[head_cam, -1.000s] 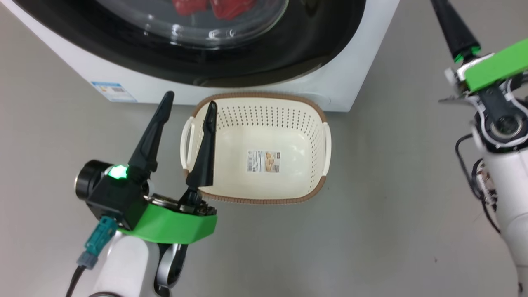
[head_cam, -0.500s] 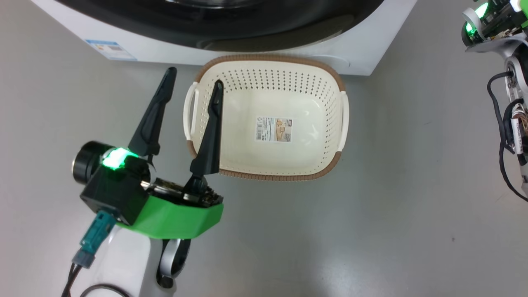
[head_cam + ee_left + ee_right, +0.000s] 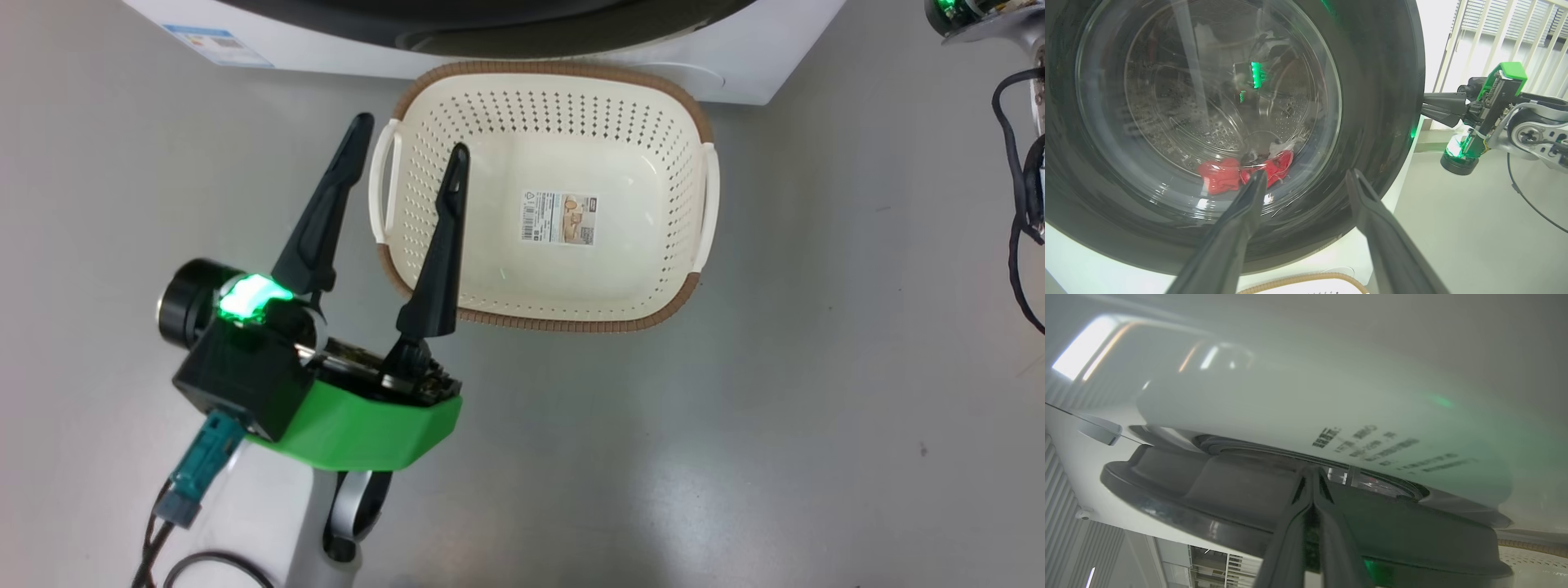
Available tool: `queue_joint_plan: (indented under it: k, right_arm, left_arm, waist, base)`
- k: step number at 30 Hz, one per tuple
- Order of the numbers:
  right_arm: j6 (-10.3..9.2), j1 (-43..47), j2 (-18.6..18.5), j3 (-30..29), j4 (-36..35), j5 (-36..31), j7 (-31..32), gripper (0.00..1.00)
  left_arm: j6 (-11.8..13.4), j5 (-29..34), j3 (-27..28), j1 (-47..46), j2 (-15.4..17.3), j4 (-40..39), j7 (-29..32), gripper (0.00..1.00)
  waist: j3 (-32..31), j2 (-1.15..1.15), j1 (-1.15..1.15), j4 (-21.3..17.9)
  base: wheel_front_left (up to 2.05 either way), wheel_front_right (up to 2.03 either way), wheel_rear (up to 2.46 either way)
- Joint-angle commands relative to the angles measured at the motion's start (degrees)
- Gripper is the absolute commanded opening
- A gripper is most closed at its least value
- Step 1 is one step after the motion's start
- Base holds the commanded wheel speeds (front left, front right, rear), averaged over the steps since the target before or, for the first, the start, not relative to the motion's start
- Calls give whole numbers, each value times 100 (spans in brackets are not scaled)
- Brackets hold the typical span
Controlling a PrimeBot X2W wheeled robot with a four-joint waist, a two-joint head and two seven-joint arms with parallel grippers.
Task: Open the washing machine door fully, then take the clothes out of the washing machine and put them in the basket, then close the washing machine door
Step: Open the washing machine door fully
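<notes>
Head camera has tipped down since a second ago, pushing the washing machine (image 3: pixel 759 73) toward the view's top. The left gripper (image 3: pixel 408 137) hangs empty, jaws spread wide, with the basket (image 3: pixel 571 322) just beside its inner finger. Ahead of it the washing machine door (image 3: pixel 1372 81) looks ajar, and the clothes (image 3: pixel 1224 179) lie low behind the glass. The right gripper (image 3: pixel 1424 108), fingers pressed together on nothing, sits at the rim's edge. The door seems stiff and slick, so hook behind its rim. The clothes look soft and light, so pinch a fold.
</notes>
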Motion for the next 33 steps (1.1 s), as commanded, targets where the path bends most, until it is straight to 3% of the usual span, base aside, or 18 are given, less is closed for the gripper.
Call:
queue_joint_plan:
  k: [1, 21, 33]
  right_arm:
    - [-2, -103, 79, 9, -126, 16, 49, 0]
    - [-2, -85, 322, 71, -107, 274, 1365, 0]
    - [-2, 403, 479, 142, 56, 218, 1900, 0]
  left_arm:
    - [29, 16, 126, -63, 111, -178, -26, 100]
    - [107, -125, 85, -50, 111, 40, -26, 100]
    - [120, -166, 135, 121, 111, 292, -26, 100]
  waist:
    - [48, 0, 0, 36]
    - [6, 0, 0, -74]
    - [-461, 0, 0, -172]
  base:
    - [0, 0, 0]
    - [0, 0, 0]
    - [0, 0, 0]
